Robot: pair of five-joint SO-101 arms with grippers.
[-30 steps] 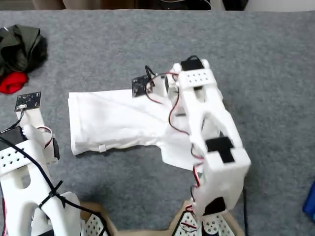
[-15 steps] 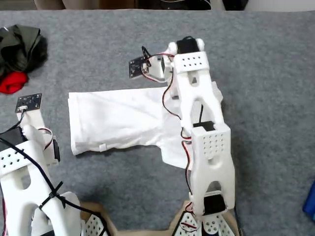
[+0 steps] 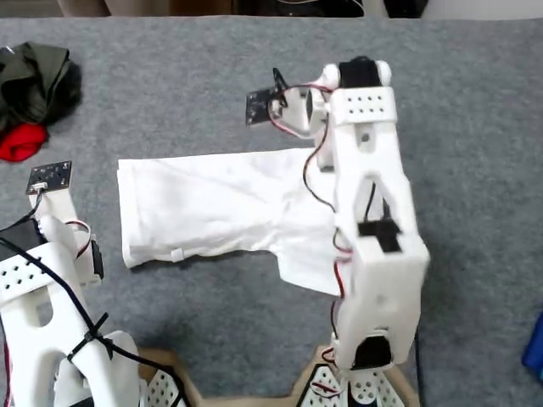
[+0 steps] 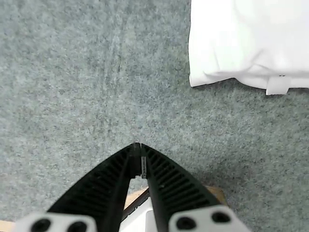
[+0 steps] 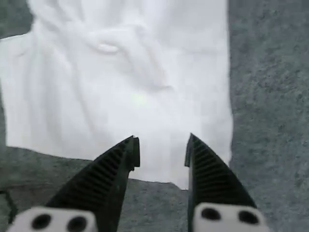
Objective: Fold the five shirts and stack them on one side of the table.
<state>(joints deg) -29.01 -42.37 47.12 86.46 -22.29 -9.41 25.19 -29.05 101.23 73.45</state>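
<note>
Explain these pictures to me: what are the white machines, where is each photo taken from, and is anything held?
The white machines are two small robot arms, the left arm and the right arm, seen from a camera above the grey table. The other two pictures come from cameras on their wrists, each looking past its black end effector. A white shirt lies flat; dark clothes and a red garment are heaped in a far corner. The left end effector is shut over bare table beside the shirt. The right end effector is open over the shirt's edge. Nothing is held.
</note>
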